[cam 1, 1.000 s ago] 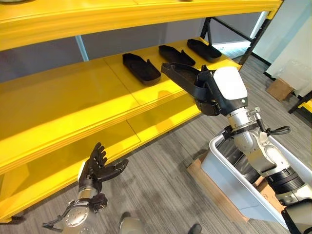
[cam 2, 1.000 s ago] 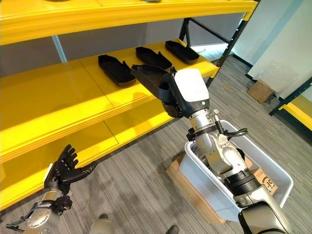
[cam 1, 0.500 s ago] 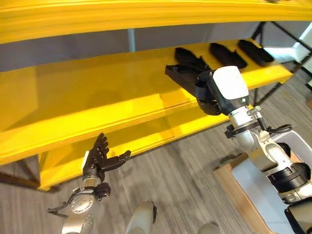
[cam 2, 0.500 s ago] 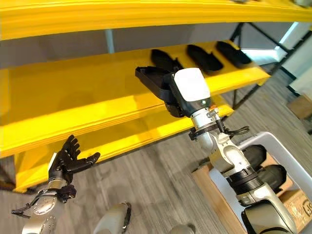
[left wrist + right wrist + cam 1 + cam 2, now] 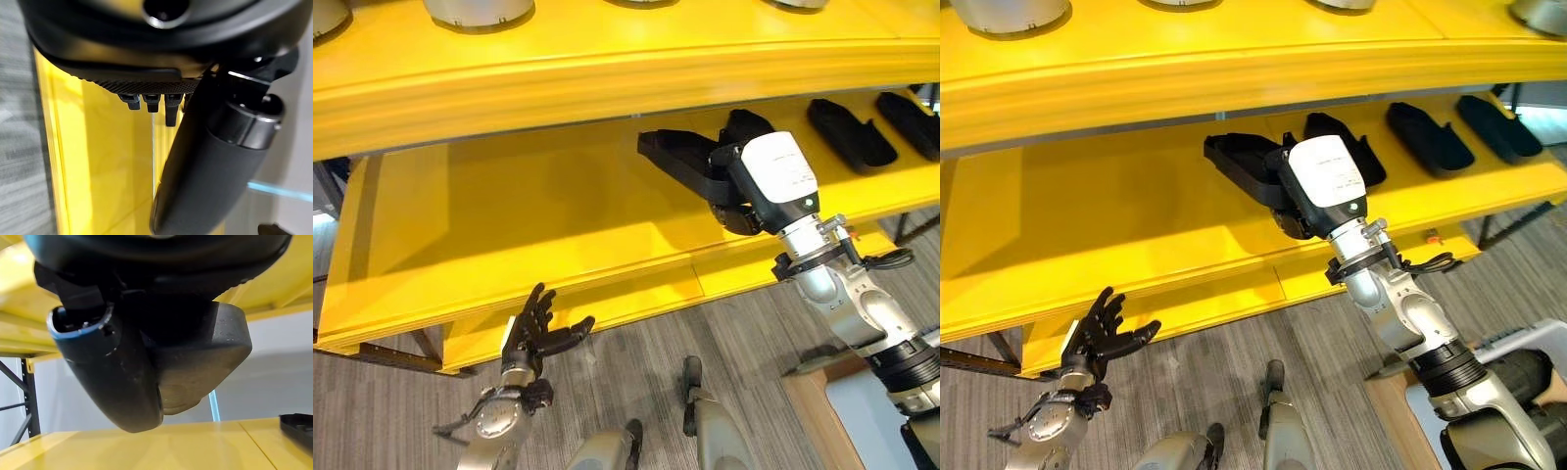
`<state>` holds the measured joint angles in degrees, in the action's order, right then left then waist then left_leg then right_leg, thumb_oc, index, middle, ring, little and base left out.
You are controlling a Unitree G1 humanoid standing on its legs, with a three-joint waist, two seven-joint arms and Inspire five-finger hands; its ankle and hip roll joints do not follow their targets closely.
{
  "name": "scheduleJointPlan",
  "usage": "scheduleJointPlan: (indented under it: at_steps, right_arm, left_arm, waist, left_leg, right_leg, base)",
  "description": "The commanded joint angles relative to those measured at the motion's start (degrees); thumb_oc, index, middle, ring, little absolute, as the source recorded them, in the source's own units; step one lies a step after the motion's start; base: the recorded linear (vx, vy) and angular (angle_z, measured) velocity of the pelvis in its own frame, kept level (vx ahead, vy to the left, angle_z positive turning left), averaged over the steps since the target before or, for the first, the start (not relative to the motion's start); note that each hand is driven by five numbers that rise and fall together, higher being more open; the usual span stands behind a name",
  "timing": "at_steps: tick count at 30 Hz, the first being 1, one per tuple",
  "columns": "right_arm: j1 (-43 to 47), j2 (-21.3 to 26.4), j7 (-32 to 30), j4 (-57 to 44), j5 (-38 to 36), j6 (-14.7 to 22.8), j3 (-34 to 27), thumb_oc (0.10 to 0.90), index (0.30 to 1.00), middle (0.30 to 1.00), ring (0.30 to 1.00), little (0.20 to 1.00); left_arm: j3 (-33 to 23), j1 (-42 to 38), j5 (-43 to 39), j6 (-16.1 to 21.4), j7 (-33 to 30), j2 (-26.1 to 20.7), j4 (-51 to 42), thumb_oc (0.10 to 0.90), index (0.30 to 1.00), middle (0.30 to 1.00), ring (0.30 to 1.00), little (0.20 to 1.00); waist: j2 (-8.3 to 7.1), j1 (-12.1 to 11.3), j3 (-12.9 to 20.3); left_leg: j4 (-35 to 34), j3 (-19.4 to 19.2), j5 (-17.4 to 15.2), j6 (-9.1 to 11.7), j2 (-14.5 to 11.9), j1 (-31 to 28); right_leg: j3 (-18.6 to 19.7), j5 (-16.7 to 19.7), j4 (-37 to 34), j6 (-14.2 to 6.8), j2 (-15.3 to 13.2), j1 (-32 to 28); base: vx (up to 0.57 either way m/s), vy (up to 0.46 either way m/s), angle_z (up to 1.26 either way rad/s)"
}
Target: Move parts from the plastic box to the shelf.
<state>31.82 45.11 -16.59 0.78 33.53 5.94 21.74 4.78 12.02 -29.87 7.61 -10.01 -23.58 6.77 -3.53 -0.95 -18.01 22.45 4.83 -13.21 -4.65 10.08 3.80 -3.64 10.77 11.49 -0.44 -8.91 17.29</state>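
change: right robot hand (image 5: 736, 191) grasping black tray part (image 5: 677, 162) now reaches over middle shelf (image 5: 509, 211), left of placed parts (image 5: 842, 132) | left robot hand (image 5: 533, 328) released, idle | next: set down

Both arms are silver-grey tubes with black ring joints. The right hand (image 5: 736, 196) is dark, sitting behind a chunky white wrist cover with rounded corners and faint print on it. The left hand (image 5: 530, 331) is all black except a white patch along its side, with a knurled silver wrist.
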Motion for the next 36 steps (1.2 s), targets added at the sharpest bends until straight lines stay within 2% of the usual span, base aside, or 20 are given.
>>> scheduleJointPlan:
  at_steps: [1, 7, 18, 25, 26, 27, 28, 30, 31, 32, 34, 35, 36]
  right_arm:
    - [10.2, -2.3, -4.0, -1.6, -3.4, 1.7, -4.2, 0.4, 0.3, 0.3, 0.3, 0.3]
    - [10.9, -2.5, -3.7, -2.0, -3.4, 2.0, -3.7, 0.4, 0.3, 0.3, 0.3, 0.3]
    - [12.5, -3.8, -3.1, -1.7, -3.5, 2.4, -2.0, 0.4, 0.3, 0.3, 0.3, 0.3]
    - [15.7, -4.2, -2.3, -1.0, -3.8, 2.8, 0.4, 0.4, 0.3, 0.3, 0.3, 0.3]
    - [16.5, -4.0, -2.4, -0.8, -3.9, 2.8, 1.0, 0.4, 0.3, 0.3, 0.3, 0.3]
    - [16.6, -4.0, -2.5, -0.7, -3.9, 2.8, 1.1, 0.4, 0.3, 0.3, 0.3, 0.3]
    - [17.1, -4.2, -2.5, -0.7, -4.0, 2.8, 1.4, 0.4, 0.3, 0.3, 0.3, 0.3]
    - [17.8, -3.8, -3.1, -0.5, -4.8, 2.8, 1.3, 0.4, 0.3, 0.3, 0.3, 0.3]
    - [18.3, -3.1, -3.7, 0.0, -5.2, 2.3, 1.1, 0.4, 0.3, 0.3, 0.3, 0.3]
    - [19.3, -2.7, -4.2, 0.6, -5.5, 1.9, 1.3, 0.4, 0.3, 0.3, 0.3, 0.3]
    - [18.9, -2.1, -4.9, 1.0, -5.4, 1.5, 1.0, 0.4, 0.3, 0.3, 0.3, 0.3]
    - [18.5, -0.8, -5.4, 1.5, -5.4, 1.1, 0.3, 0.4, 0.3, 0.3, 0.3, 0.3]
    - [18.5, -0.7, -5.4, 1.4, -5.4, 1.1, 0.3, 0.4, 0.3, 0.3, 0.3, 0.3]
  left_arm:
    - [-0.1, -4.0, 1.8, 5.4, 1.7, -2.3, -8.7, 0.9, 1.0, 1.0, 1.0, 1.0]
    - [-0.2, -3.1, 1.5, 5.1, 1.5, -1.9, -8.8, 0.9, 1.0, 1.0, 1.0, 1.0]
    - [-0.3, -1.9, 1.2, 4.7, 1.3, -1.0, -8.9, 0.9, 1.0, 1.0, 1.0, 1.0]
    - [-0.7, -1.1, 0.4, 4.8, 0.9, -0.2, -9.0, 0.9, 1.0, 1.0, 1.0, 1.0]
    - [-0.8, -0.9, -0.1, 4.9, 1.0, 0.1, -8.8, 0.9, 1.0, 1.0, 1.0, 1.0]
    - [-0.8, -0.8, -0.1, 4.9, 1.0, 0.1, -8.8, 0.9, 1.0, 1.0, 1.0, 1.0]
    - [-0.8, -0.6, -0.5, 4.9, 1.1, 0.3, -8.8, 0.9, 1.0, 1.0, 1.0, 1.0]
    - [-0.3, -0.8, -1.7, 4.9, 1.2, 0.2, -8.8, 0.9, 1.0, 1.0, 1.0, 1.0]
    - [0.3, -1.4, -1.8, 4.9, 1.3, -0.2, -8.9, 0.9, 1.0, 1.0, 1.0, 1.0]
    - [0.7, -2.1, -2.0, 5.0, 1.4, -0.6, -9.1, 0.9, 1.0, 1.0, 1.0, 1.0]
    - [1.0, -2.4, -2.5, 5.0, 1.7, -0.7, -9.3, 0.9, 1.0, 1.0, 1.0, 1.0]
    - [1.4, -3.0, -2.9, 5.0, 1.9, -1.1, -9.4, 0.9, 1.0, 1.0, 1.0, 1.0]
    - [1.5, -3.1, -2.9, 5.1, 1.9, -1.0, -9.4, 0.9, 1.0, 1.0, 1.0, 1.0]
  waist:
    - [-1.39, 0.4, 5.9]
    - [-1.36, 0.1, 6.6]
    - [-0.93, 0.2, 8.5]
    - [-0.45, -0.4, 10.9]
    - [-0.48, -0.6, 11.4]
    - [-0.43, -0.5, 11.4]
    - [-0.31, -0.8, 11.5]
    - [-0.69, -1.7, 10.9]
    - [-1.56, -2.3, 9.4]
    - [-2.46, -2.8, 8.1]
    - [-2.5, -3.3, 7.7]
    - [-1.6, -2.1, 8.1]
    - [-1.67, -2.3, 8.0]
  left_leg:
    - [4.9, 2.1, -8.3, 2.1, -6.3, 0.1]
    - [4.2, 3.3, -8.4, 3.0, -8.1, -0.8]
    - [0.2, 4.9, -8.0, 3.8, -10.4, -5.5]
    - [-5.8, 7.0, -4.7, 5.8, -13.6, -9.0]
    - [-5.6, 7.2, -2.7, 6.6, -14.4, -8.5]
    - [-5.6, 7.3, -2.7, 6.6, -14.5, -8.4]
    - [-4.4, 7.5, 0.2, 7.5, -14.8, -7.2]
    - [3.6, 7.3, 9.3, 9.3, -14.7, -1.1]
    - [8.1, 7.0, 12.9, 9.7, -13.9, 3.5]
    - [10.9, 6.3, 12.9, 9.1, -13.2, 7.0]
    - [8.5, 3.9, 11.3, 8.9, -14.3, 8.7]
    - [0.5, -0.3, 13.0, 9.5, -21.0, 8.7]
    - [-0.5, -0.5, 13.4, 9.6, -21.1, 8.0]
  right_leg:
    - [1.1, -7.2, 4.0, -8.8, -1.8, 0.4]
    - [0.1, -10.5, 7.9, -7.9, -1.7, 0.7]
    - [-0.2, -13.6, 11.5, -7.1, -1.2, -0.3]
    - [-1.5, -17.3, 12.5, -5.3, 0.3, -2.2]
    - [-2.0, -18.1, 11.6, -4.7, 1.0, -3.2]
    - [-2.1, -18.0, 11.4, -4.6, 1.1, -3.3]
    - [-2.5, -18.4, 10.0, -4.0, 1.5, -4.3]
    - [-4.5, -18.7, 7.1, -2.5, 1.3, -7.0]
    - [-5.4, -18.3, 6.1, -1.9, 0.3, -8.0]
    - [-5.8, -17.8, 5.7, -1.4, -0.3, -8.4]
    - [-6.6, -18.6, 6.2, -1.5, -0.6, -8.6]
    - [-8.5, -19.9, 7.6, -2.1, -1.3, -8.8]
    - [-8.3, -20.1, 7.7, -2.0, -1.3, -8.8]
  base:
    - [0.06, -0.178, 0.0]
    - [0.05, -0.125, 0.16]
    - [0.05, -0.076, 0.03]
    - [0.07, -0.138, 0.09]
    - [0.04, -0.109, 0.21]
    - [0.05, -0.154, 0.23]
    - [0.02, -0.093, 0.22]
    - [-0.06, -0.133, 0.15]
    - [-0.17, -0.151, 0.2]
    - [-0.14, -0.153, 0.43]
    - [-0.01, -0.098, 0.61]
    - [0.05, -0.017, 0.49]
    - [0.05, 0.052, 0.8]
